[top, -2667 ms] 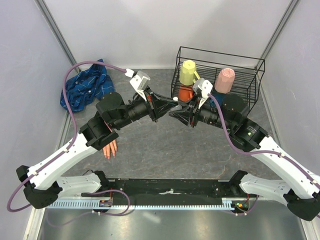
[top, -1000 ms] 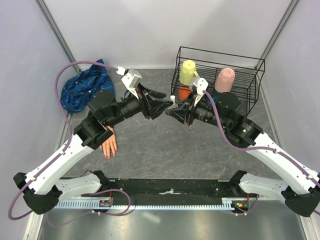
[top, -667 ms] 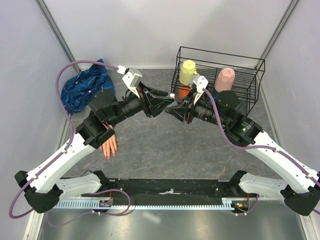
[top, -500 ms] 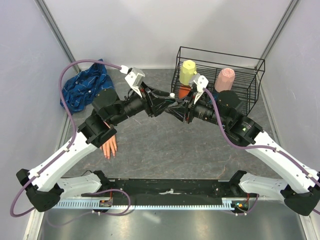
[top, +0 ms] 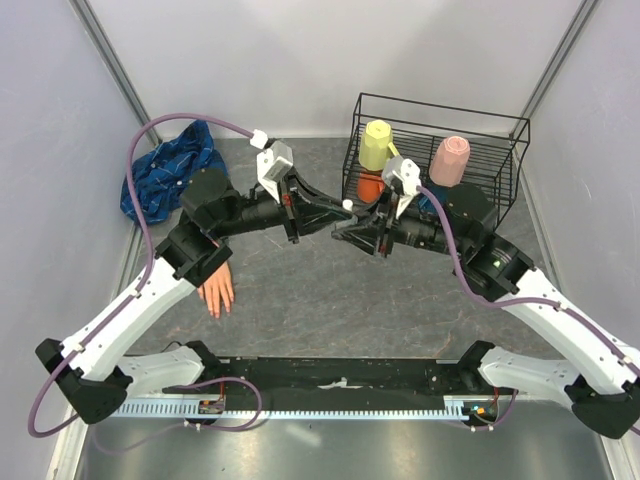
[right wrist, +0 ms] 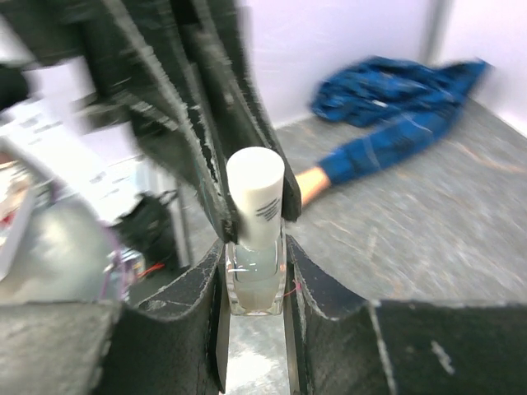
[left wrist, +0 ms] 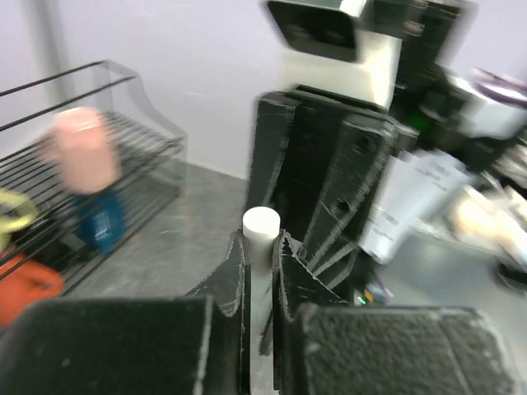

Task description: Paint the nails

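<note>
The two arms meet above the middle of the grey surface, claw to claw. The right claw holds a small clear bottle by its glass body, one finger on each side, and the bottle stands upright in the wrist view. On top of the bottle sits a white cap. The left claw comes from the opposite side and its fingers are narrow, pressed on the two sides of this cap, with the top of the cap standing out above them. In the top view the cap is only a small white dot between the two black claws.

The mannequin hand lies flat on the surface at the left, well apart from the bottle. It is partly under the left arm, with the fingers pointing to the near edge. The nails are at these fingertips, but they are too small to see clearly. The wrist goes into a blue plaid sleeve, and the rest of the blue cloth lies in a heap at the far left corner.

At the far right stands a black wire basket. It holds a yellow cup, a pink cup and an orange object.
</note>
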Robot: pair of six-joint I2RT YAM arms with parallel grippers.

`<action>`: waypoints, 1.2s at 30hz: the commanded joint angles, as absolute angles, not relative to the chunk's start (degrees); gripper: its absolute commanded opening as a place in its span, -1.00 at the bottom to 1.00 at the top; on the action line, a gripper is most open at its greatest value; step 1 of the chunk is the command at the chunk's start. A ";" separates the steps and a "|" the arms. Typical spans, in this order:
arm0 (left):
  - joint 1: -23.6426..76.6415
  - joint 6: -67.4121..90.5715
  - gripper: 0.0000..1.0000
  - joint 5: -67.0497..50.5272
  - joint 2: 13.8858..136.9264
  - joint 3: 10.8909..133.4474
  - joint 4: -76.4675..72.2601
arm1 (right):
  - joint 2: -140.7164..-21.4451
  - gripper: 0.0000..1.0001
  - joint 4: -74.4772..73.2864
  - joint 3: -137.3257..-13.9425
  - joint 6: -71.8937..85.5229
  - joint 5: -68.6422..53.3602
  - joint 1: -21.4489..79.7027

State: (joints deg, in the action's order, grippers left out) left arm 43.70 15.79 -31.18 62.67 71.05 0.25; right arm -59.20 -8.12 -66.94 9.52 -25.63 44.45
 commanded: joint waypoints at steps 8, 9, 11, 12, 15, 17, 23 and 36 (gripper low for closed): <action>41.31 22.16 -0.96 -78.77 68.47 73.91 -5.82 | -56.52 -1.00 6.68 -64.34 15.03 -59.59 44.91; 40.53 21.10 -0.97 -76.84 68.03 74.18 -3.63 | -56.34 -1.00 6.59 -64.16 15.20 -58.89 44.91; 39.73 18.38 -0.84 -68.93 66.54 75.14 2.33 | -55.99 -1.00 5.89 -64.16 15.12 -57.84 44.83; 39.29 17.76 -0.65 -65.77 65.92 75.58 4.20 | -55.99 -1.00 5.28 -64.25 15.03 -57.31 44.82; 39.29 16.61 0.17 -52.68 62.77 76.11 8.08 | -56.34 -1.00 1.51 -65.12 12.75 -52.93 44.74; 39.29 16.79 0.77 -44.32 61.27 75.59 9.14 | -57.30 -1.00 -4.55 -66.87 9.78 -47.05 44.74; 39.37 19.77 0.78 -23.31 55.46 72.43 10.73 | -60.28 -1.00 -14.49 -71.80 7.03 -27.64 44.65; 46.49 17.84 0.02 -11.79 59.06 70.84 1.15 | -64.60 -1.00 -17.49 -76.38 7.29 -19.78 44.74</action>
State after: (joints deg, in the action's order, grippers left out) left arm 44.88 19.75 -17.04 57.60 70.28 5.23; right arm -65.28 -18.24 -73.30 7.81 -23.09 44.77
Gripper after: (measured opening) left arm 0.546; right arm 0.328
